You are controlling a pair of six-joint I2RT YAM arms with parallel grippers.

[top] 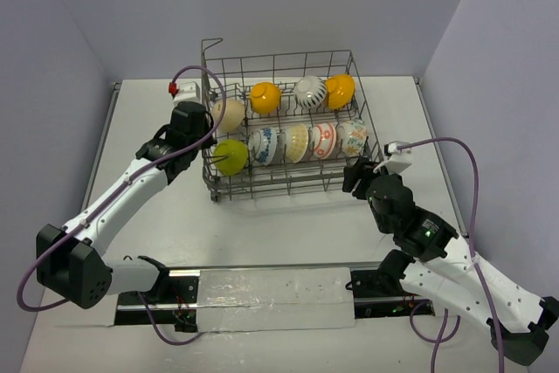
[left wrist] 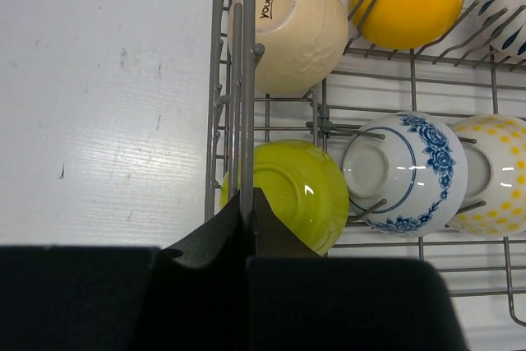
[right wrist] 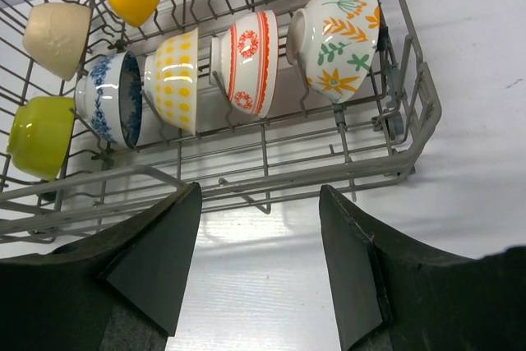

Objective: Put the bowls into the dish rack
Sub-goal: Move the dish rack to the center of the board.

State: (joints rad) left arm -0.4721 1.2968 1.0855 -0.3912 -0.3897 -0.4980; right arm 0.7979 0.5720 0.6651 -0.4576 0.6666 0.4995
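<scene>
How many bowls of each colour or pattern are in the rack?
Orange-yellow bowls: 2
Tan bowl: 1
Lime green bowl: 1
Striped white bowl: 1
Blue-patterned bowl: 1
Yellow-dotted bowl: 1
Red-and-white bowl: 1
Floral bowl: 1
Total in the dish rack: 9

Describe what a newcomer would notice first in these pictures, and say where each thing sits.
The grey wire dish rack in the centre catches the eye first, packed with two rows of bright bowls, a lime green bowl at its near left corner. The left gripper is pinched shut on the rack's left wall beside that bowl; the right gripper stands open off the near right corner.
</scene>
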